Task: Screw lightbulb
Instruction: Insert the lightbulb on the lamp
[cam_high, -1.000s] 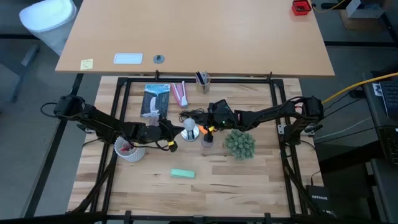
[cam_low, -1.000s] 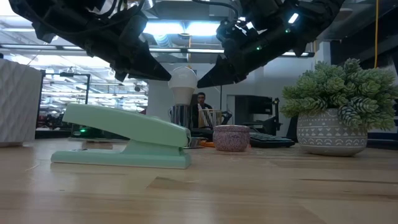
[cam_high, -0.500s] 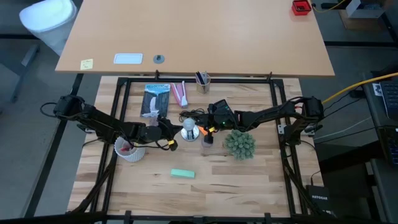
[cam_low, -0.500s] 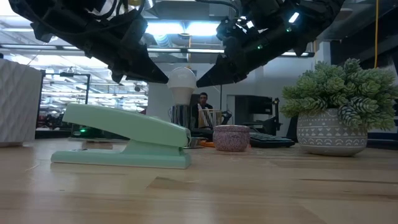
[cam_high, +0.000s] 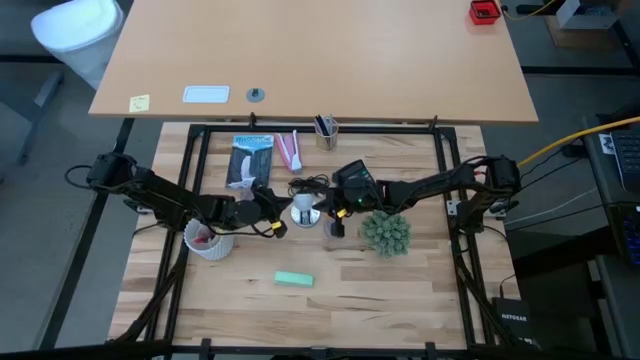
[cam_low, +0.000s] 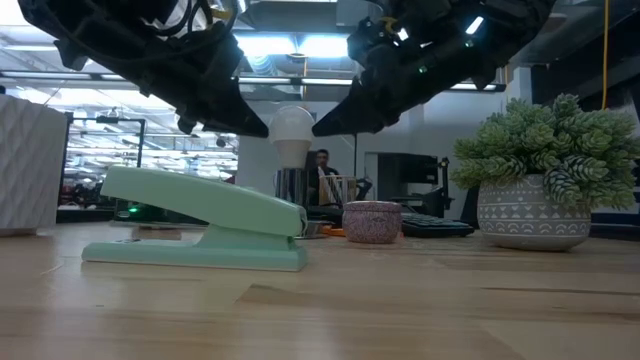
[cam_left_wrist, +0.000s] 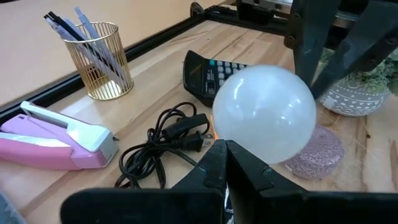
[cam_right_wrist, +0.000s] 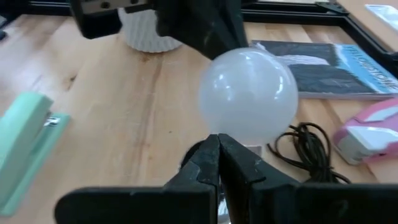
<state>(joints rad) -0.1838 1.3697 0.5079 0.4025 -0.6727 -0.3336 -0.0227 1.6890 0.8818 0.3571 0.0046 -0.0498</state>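
The frosted-white lightbulb (cam_high: 302, 206) stands upright at the table's middle, its narrow base (cam_low: 290, 158) in a silver disc (cam_high: 306, 215) with a black cord (cam_left_wrist: 163, 144). My left gripper (cam_high: 283, 215) is shut at the bulb's left side. My right gripper (cam_high: 322, 208) is shut at its right side. In the low view the two shut tips, left (cam_low: 264, 129) and right (cam_low: 317, 129), meet the bulb's globe (cam_low: 292, 127) from opposite sides. My left gripper presses its shut fingertips (cam_left_wrist: 222, 151) against the globe's left side (cam_left_wrist: 239, 140), low on the round part. The fingers slant down from the table's left. The bulb stays upright on its base. My right gripper presses its shut fingertips (cam_right_wrist: 217, 142) against the globe's right side (cam_right_wrist: 233, 130), low on the round part. The fingers slant down from the table's right, opposite my left gripper.
A mint stapler (cam_high: 294, 280) lies nearer the front. A potted plant (cam_high: 386, 232) and a purple tin (cam_low: 372, 222) stand right of the bulb. A white ribbed cup (cam_high: 208, 240) stands at the left. A calculator (cam_left_wrist: 211, 71), a pink stapler (cam_high: 289, 152), a pen cup (cam_high: 326, 130) and a magazine (cam_high: 250, 160) lie behind.
Both shut grippers have barely moved, my left at the left and my right at the right, and their tips are still at the globe. The bulb has stayed upright in its place.
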